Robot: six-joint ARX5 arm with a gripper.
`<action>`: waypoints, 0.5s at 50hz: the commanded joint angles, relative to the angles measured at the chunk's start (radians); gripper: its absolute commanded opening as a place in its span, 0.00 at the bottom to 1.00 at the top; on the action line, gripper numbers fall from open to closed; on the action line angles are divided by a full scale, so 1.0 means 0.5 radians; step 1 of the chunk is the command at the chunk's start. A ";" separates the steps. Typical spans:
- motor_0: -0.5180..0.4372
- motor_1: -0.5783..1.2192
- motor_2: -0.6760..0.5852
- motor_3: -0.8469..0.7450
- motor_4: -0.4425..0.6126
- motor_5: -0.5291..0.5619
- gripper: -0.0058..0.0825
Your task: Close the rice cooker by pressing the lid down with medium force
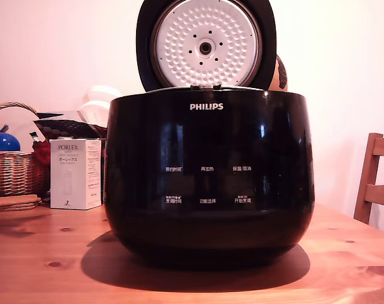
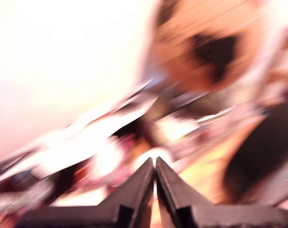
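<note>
Plainly, each line below tells what was to be seen.
Rice cooker: the rice cooker (image 1: 209,180) stood on the wooden table (image 1: 40,266), filling the middle of the exterior view, its front with the white PHILIPS logo (image 1: 207,106) and two rows of small white button labels turned to that camera.
Lid: the lid (image 1: 206,44) stood raised upright at the back of the cooker, its dimpled white-silver inner plate facing the exterior camera, with a dark hub at the centre and small holes round it.
My gripper: my gripper (image 2: 155,173) showed only in the wrist view, where my two dark fingers (image 2: 134,190) came together to a point with only a thin slit between them; nothing lay between them, and they touched nothing I could make out.
Wrist view: heavily blurred; beyond my fingers I could tell only pale streaks, orange-brown patches and a dark mass, too smeared to name.
White box: a white box (image 1: 75,173) stood just beside the cooker on the exterior view's left.
Basket: a wicker basket (image 1: 14,168) sat further to the exterior view's left, a blue ball (image 1: 3,142) in it.
Chair: a wooden chair (image 1: 374,180) stood at the exterior view's right edge, beyond the table.
Wall: a pale wall (image 1: 52,50) rose behind everything.
</note>
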 commanded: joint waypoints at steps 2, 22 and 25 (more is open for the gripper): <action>0.011 0.059 0.015 0.047 0.130 -0.056 0.04; 0.026 0.306 0.015 0.257 0.701 -0.351 0.04; 0.026 0.338 0.016 0.287 0.748 -0.410 0.04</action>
